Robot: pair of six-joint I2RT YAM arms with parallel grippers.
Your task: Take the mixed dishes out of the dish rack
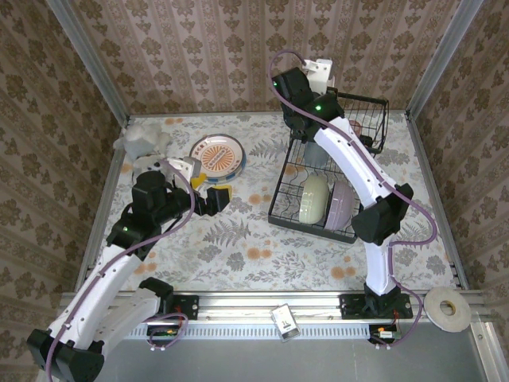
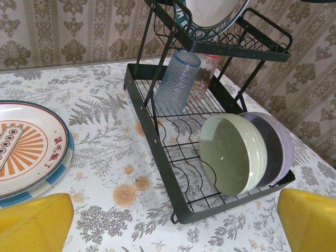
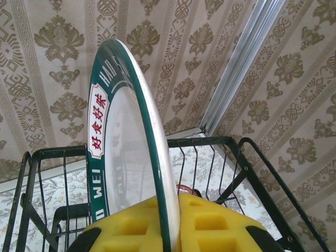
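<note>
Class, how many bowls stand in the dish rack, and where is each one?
2. The pale green bowl stands on edge in the lower tier of the dish rack; the lavender bowl stands beside it, to its right. Another could be hidden behind them.

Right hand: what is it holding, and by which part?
The right hand grips the green-rimmed plate by its rim, the edge clamped between the yellow fingers.
</note>
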